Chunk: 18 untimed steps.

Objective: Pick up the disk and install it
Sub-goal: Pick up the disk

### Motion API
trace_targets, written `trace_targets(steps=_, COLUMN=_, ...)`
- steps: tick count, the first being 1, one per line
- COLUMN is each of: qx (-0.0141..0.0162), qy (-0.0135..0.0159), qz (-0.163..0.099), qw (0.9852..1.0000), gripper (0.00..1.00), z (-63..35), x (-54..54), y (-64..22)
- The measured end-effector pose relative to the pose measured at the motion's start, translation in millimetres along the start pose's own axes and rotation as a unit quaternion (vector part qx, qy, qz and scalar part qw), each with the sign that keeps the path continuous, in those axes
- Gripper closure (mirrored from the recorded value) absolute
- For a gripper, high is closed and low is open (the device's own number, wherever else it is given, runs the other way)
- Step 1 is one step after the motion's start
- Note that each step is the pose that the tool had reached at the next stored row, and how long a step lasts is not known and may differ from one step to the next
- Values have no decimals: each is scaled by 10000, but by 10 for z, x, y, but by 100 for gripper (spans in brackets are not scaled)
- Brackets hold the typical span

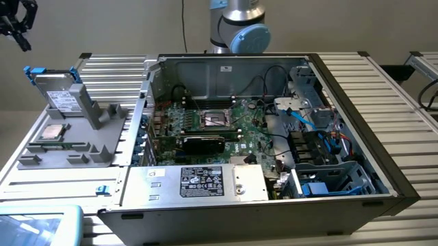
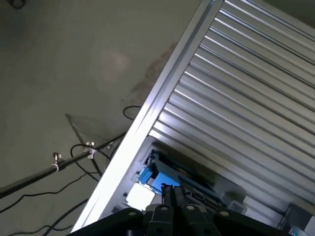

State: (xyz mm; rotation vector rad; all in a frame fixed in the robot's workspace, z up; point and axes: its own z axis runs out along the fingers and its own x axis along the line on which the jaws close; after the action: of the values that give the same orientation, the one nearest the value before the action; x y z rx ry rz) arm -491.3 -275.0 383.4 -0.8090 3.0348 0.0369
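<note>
The disk point(image 1: 58, 95), silver-grey with a white label and a blue carrier, stands on edge in a grey holder point(image 1: 82, 148) at the exterior view's left. My black gripper point(image 1: 20, 38) hangs high above and beyond it, well apart, near that view's upper left corner. In the wrist view the gripper point(image 2: 171, 192) has its fingers pressed together with nothing between them, and the disk point(image 2: 147, 176) lies far below by the table's edge.
An open computer case point(image 1: 260, 128) fills the middle, with a motherboard, cables and a silver box with a black label point(image 1: 205, 182). A drive cage point(image 1: 329, 179) sits at its front right. A square CPU chip point(image 1: 53, 132) rests on the holder. The arm's base point(image 1: 239, 25) stands behind.
</note>
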Motion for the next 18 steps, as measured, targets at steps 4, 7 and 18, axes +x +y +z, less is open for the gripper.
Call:
trace_targets(steps=4, qx=-2, qy=8, qz=-362, qw=9993, gripper=89, z=2, x=0, y=0)
trace_targets(steps=7, qx=-4, qy=15, qz=-637, qw=9980, gripper=89, z=3, x=0, y=0)
trace_targets(steps=18, qx=-10, qy=37, qz=-1627, qw=9867, gripper=89, z=4, x=0, y=0)
